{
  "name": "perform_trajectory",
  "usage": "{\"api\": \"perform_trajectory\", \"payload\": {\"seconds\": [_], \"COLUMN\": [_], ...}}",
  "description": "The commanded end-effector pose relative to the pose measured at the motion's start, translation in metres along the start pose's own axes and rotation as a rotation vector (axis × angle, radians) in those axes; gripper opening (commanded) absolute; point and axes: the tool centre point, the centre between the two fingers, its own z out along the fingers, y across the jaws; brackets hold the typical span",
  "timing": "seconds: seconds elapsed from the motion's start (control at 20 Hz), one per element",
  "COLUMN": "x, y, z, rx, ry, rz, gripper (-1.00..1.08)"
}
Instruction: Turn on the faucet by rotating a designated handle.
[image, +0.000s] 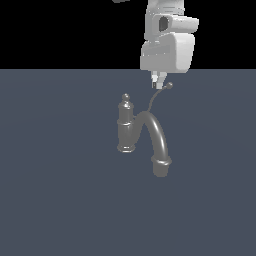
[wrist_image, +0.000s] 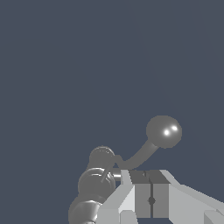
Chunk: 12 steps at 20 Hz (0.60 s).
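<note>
The grey faucet (image: 126, 127) stands on the dark floor with a ribbed column, a knob finial (image: 126, 97) and a thick arched spout (image: 158, 140). The thin curved handle (image: 154, 100) rises from behind the spout to a small ball tip (image: 169, 85). My gripper (image: 158, 83) hangs just above the handle, close to the ball tip on the exterior view's left, with the fingers pressed together and nothing between them. In the wrist view the shut gripper (wrist_image: 151, 183) is close to the handle (wrist_image: 139, 155) and its ball tip (wrist_image: 164, 131). The column (wrist_image: 94, 183) shows beside them.
The flat dark grey floor (image: 60, 190) stretches around the faucet. The arm's white hand body (image: 166, 52) is above the handle.
</note>
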Motion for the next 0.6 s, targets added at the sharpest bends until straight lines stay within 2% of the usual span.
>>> {"api": "perform_trajectory", "payload": {"seconds": [0.0,0.2,0.25,0.55], "x": [0.027,0.034,0.005,0.010], "y": [0.005,0.001,-0.010,-0.027], "z": [0.002,0.002,0.000,0.001], "rx": [-0.003,-0.004,0.001,0.000], "ry": [0.005,0.005,-0.006,-0.004], "rz": [0.040,0.043,-0.005,0.004], "gripper": [-1.00,-1.00,-1.00,-1.00]}}
